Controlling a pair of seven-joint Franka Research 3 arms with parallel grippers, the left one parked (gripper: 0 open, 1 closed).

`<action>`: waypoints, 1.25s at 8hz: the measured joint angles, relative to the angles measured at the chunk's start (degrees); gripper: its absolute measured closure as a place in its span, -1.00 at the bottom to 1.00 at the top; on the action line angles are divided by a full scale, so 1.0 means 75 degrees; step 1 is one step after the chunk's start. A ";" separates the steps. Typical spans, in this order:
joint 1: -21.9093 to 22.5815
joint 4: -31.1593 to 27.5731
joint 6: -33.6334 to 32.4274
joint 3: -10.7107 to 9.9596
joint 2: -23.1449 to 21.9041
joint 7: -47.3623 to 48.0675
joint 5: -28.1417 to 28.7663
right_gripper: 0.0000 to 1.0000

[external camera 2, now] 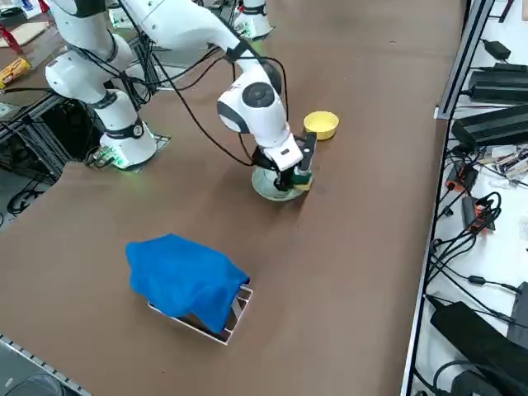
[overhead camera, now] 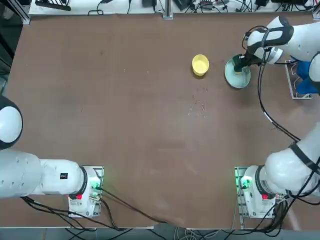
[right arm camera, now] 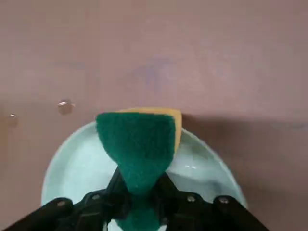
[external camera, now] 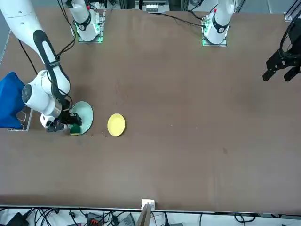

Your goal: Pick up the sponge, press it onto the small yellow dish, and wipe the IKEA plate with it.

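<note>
The right gripper (overhead camera: 241,65) held the sponge (overhead camera: 238,69) down over the pale plate (overhead camera: 236,74); the yellow dish (overhead camera: 200,64) sat apart, beside it.

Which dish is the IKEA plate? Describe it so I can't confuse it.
On the brown table, find the right gripper, shut on the sponge. The IKEA plate lies directly under it. It is pale blue-green and wider than the small yellow dish beside it.
</note>
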 joint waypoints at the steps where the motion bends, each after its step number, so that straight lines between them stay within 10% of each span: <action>1: 0.0158 0.0002 -0.0001 0.0004 0.0002 0.0039 0.0152 0.54; 5: 0.0622 -0.0002 -0.0094 0.0002 -0.0160 0.0577 0.0249 0.54; 10: 0.0740 -0.0336 -0.1648 0.0007 -0.1848 0.1082 0.0267 0.54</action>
